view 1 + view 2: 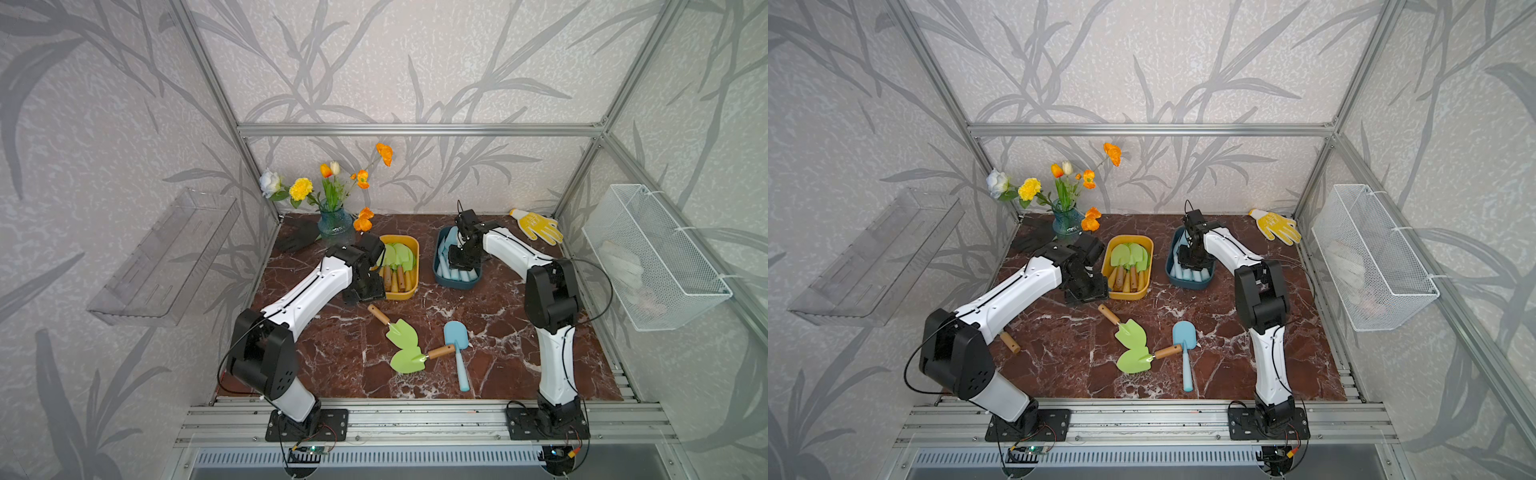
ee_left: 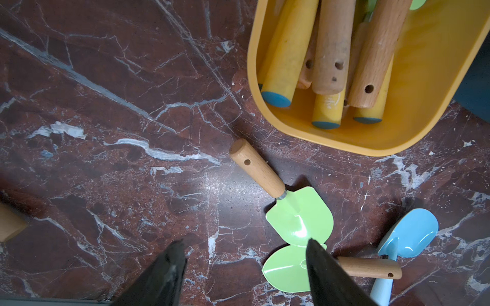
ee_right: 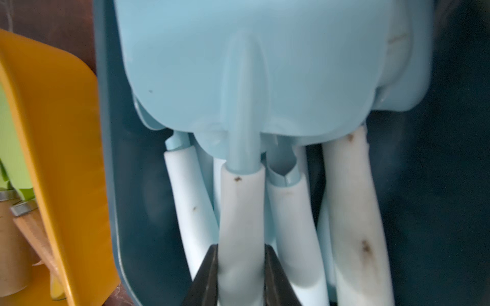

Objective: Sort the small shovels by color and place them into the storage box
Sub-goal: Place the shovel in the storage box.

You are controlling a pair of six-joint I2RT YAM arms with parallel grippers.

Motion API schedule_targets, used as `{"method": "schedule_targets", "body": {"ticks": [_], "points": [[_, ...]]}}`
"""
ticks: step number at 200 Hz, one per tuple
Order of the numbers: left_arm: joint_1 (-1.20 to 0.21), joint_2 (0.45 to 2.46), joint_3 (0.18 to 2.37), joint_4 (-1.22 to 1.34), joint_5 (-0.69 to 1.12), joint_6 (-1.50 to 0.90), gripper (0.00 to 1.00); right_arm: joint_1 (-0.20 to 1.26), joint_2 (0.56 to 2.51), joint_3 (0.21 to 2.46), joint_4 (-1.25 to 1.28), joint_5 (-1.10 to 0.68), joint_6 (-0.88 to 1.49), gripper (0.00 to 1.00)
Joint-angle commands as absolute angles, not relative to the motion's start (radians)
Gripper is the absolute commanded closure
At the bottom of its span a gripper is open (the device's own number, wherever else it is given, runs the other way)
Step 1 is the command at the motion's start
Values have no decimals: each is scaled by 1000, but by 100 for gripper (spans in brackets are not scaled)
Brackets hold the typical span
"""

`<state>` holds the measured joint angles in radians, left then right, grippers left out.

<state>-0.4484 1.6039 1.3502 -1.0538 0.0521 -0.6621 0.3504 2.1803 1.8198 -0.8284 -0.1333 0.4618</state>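
Two green-bladed small shovels with wooden handles (image 1: 400, 331) (image 1: 409, 360) lie overlapping mid-table, and a pale blue shovel (image 1: 456, 343) lies beside them. The yellow storage box (image 1: 411, 243) holds several green shovels. The dark blue storage box (image 1: 437, 266) holds several pale blue ones. My left gripper (image 2: 245, 241) hangs open above bare table by the yellow box's near end, one finger (image 2: 318, 265) over the green blades. Inside the blue box, my right gripper (image 3: 241, 247) is shut on the white handle of a pale blue shovel (image 3: 252, 66).
A glass vase of flowers (image 1: 334, 226) and a black glove (image 1: 297, 239) stand at the back left, and a yellow glove (image 1: 538, 226) at the back right. A wooden handle (image 1: 1010, 343) pokes out under my left arm. A wire basket (image 1: 656, 257) and a clear shelf (image 1: 166, 257) hang on the side walls.
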Motion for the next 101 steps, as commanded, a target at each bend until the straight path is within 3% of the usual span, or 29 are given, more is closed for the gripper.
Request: {"method": "schedule_targets", "body": {"ticks": [1, 49, 101], "points": [[-442, 1572, 1338, -1086, 32, -650, 27, 346, 2205, 1862, -902, -86, 436, 75], [-442, 1586, 1332, -1079, 57, -652, 26, 345, 2116, 1799, -903, -143, 418, 62], [-442, 1570, 1312, -1067, 67, -655, 26, 339, 1959, 1717, -867, -42, 420, 61]]}}
